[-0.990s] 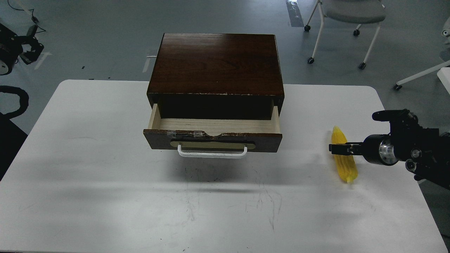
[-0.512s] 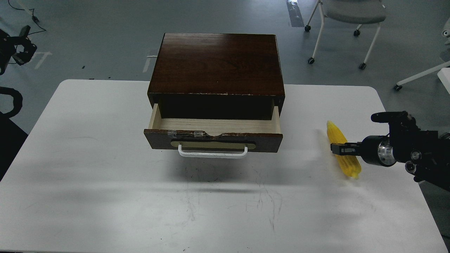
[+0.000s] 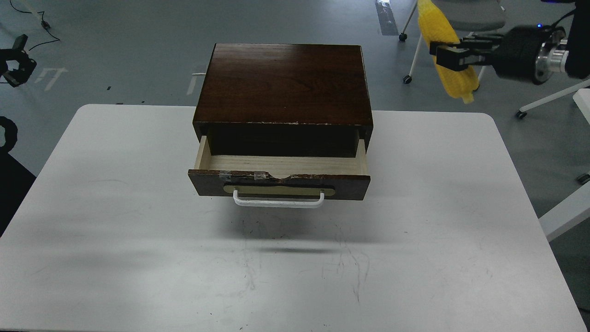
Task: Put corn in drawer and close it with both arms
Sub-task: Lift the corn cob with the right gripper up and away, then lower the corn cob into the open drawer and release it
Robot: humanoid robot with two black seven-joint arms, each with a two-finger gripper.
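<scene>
The corn (image 3: 445, 50) is a bright yellow cob held high in the air at the top right, tilted with its blunt end down. My right gripper (image 3: 454, 55) is shut on the corn's middle, well above the table and to the right of the cabinet. The drawer (image 3: 279, 183) is pulled open at the cabinet's front; its pale wood inside is empty and its white handle (image 3: 278, 201) faces me. My left gripper (image 3: 13, 69) is small and dark at the far left edge, away from the table.
The dark wooden cabinet (image 3: 283, 85) stands at the back middle of the white table (image 3: 138, 230). An office chair (image 3: 461, 18) and white furniture legs stand on the floor behind and to the right.
My right gripper has lifted the corn off the table's right side and raised it high above the table. The left arm has barely moved.
</scene>
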